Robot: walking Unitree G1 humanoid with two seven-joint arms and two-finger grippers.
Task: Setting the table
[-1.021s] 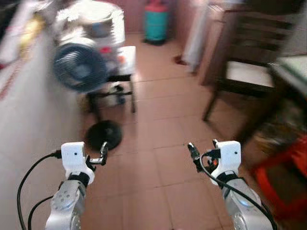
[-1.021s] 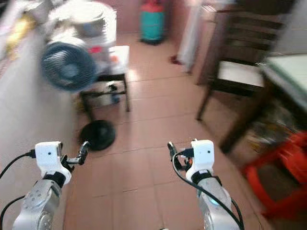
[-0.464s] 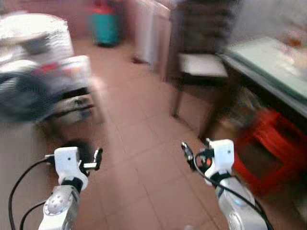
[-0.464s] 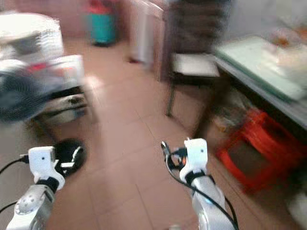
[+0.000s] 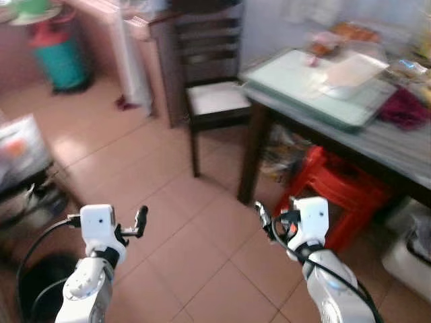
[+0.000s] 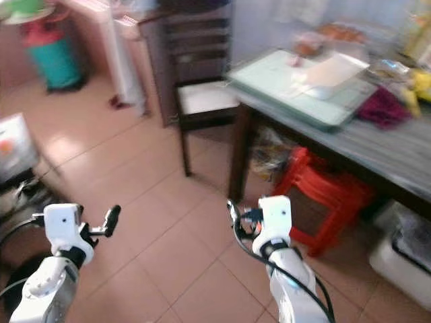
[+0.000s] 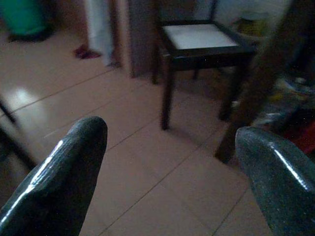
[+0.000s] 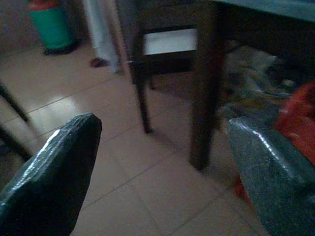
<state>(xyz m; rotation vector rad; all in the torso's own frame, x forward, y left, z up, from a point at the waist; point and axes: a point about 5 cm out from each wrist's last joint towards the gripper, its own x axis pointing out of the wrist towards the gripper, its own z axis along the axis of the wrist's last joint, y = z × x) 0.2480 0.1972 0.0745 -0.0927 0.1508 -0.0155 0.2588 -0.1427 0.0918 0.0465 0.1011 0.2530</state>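
Observation:
A dark wooden table (image 5: 381, 142) stands ahead on my right, with a pale green mat (image 5: 294, 82) on its near corner. On the mat lies a white flat dish or sheet (image 5: 351, 70); blurred food packets sit behind it and a maroon cloth (image 5: 405, 108) lies beside it. My left gripper (image 5: 138, 222) is held out high over the tiled floor, open and empty. My right gripper (image 5: 264, 219) is held out likewise, open and empty, short of the table leg (image 8: 205, 83). Both are well above and apart from the tabletop.
A dark chair (image 5: 211, 98) with a pale seat stands at the table's end. A red plastic stool (image 5: 338, 195) and bags sit under the table. A white tub (image 5: 409, 260) is at the far right, a green gas cylinder (image 5: 59, 58) at the back left, and a black fan base (image 5: 35, 291) by my left arm.
The camera has swung to the right: the fan and its stand slid off to the left and the table came into view. Both arms keep the same pose.

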